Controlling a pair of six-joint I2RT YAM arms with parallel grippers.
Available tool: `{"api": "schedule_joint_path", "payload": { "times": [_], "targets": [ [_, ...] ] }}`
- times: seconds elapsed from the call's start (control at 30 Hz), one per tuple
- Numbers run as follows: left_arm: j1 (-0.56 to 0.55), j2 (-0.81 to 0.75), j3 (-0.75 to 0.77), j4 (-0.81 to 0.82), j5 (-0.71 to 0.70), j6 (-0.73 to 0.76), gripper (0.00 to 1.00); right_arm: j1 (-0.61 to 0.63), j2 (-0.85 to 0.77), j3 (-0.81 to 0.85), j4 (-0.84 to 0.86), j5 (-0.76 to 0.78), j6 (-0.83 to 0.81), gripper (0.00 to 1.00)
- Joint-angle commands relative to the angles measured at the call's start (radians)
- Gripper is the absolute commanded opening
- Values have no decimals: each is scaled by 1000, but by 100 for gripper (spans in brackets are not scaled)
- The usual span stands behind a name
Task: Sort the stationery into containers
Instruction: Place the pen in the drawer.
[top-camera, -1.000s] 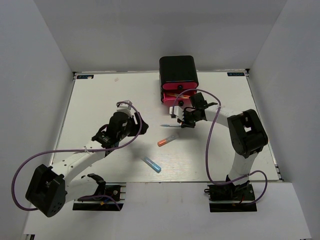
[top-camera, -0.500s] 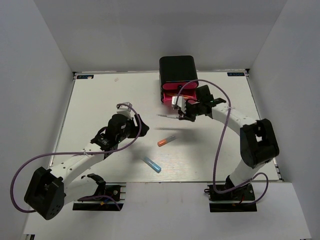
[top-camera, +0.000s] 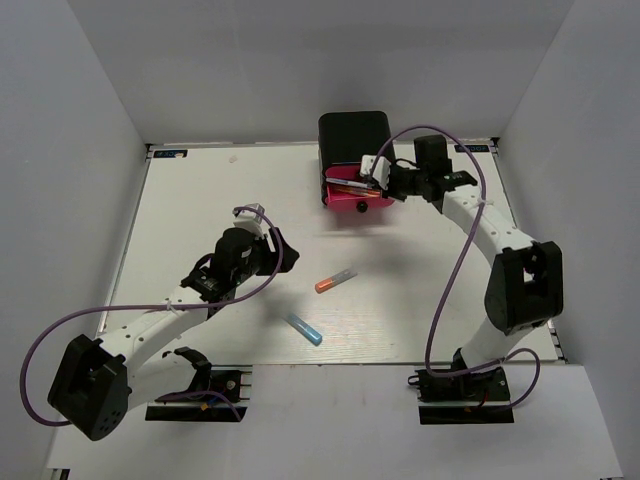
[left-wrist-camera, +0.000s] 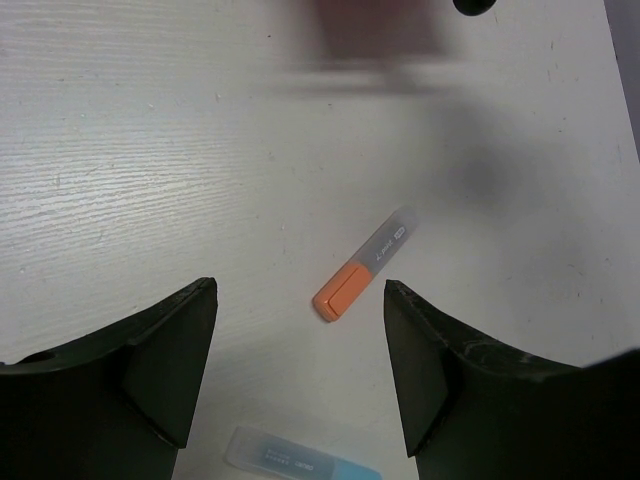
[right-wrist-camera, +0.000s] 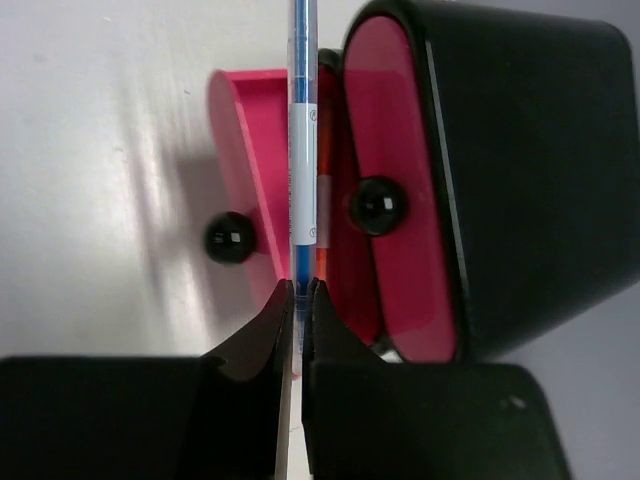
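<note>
The right hand (right-wrist-camera: 298, 292) pinches the bluish pen (right-wrist-camera: 302, 150) by one end. The pen's long axis runs parallel to the drawer fronts, apparently just over the pulled-out pink drawer (right-wrist-camera: 240, 140). The left hand (left-wrist-camera: 298, 300), spread, hovers above the orange marker (left-wrist-camera: 362, 279), farther away.

The rounded black plastic box (right-wrist-camera: 500, 170) is glossy, and its smooth pink drawer fronts (right-wrist-camera: 385, 150) carry shiny round black knobs (right-wrist-camera: 377, 207). In front of the box, the white table (left-wrist-camera: 150, 150) looks matt and finely grained; the stubby orange marker (left-wrist-camera: 362, 266) there has a frosted translucent barrel.
</note>
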Motion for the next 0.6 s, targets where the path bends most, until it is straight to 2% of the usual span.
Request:
{"api": "schedule_joint_path", "payload": {
  "times": [0.0,0.13,0.47,0.57],
  "targets": [
    [-3,-26,-3,30,14,12,77,-24,60,101,-21,12,-105,0],
    [-3,-26,-3,30,14,12,77,-43,124,169,-83,-5,-175,0],
    [-3,-26,-12,39,23,12,77,-44,173,153,-118,-14,-263,0],
    [-3,-15,-3,39,23,12,77,-46,183,155,-100,-11,-234,20]
  ]
}}
